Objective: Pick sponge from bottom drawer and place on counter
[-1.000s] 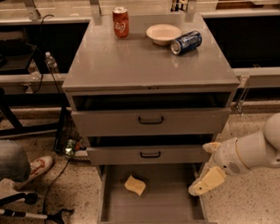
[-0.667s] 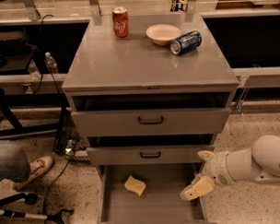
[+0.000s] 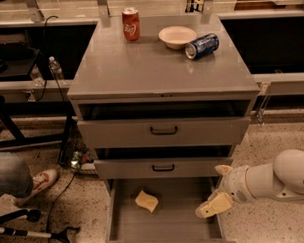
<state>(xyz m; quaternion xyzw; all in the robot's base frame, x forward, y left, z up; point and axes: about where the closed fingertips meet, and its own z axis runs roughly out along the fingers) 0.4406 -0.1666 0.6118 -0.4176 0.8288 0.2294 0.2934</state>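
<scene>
The pale yellow sponge [image 3: 146, 200] lies on the floor of the open bottom drawer [image 3: 166, 230], left of its middle. My gripper [image 3: 213, 194] reaches in from the right on a white arm, over the drawer's right side, about a hand's width to the right of the sponge and apart from it. One cream finger [image 3: 213, 206] points down-left toward the drawer floor. It holds nothing. The grey counter [image 3: 155, 68] tops the cabinet above.
On the counter stand a red can [image 3: 131, 24], a cream-white bowl [image 3: 177, 36] and a blue can [image 3: 202, 45] on its side. The two upper drawers [image 3: 163, 131] are slightly pulled out. A person's leg and shoe [image 3: 24, 183] and cables lie on the floor at left.
My gripper and arm have moved left and lower, from beside the drawer's right wall to over its right side, closer to the sponge. The sponge has not moved.
</scene>
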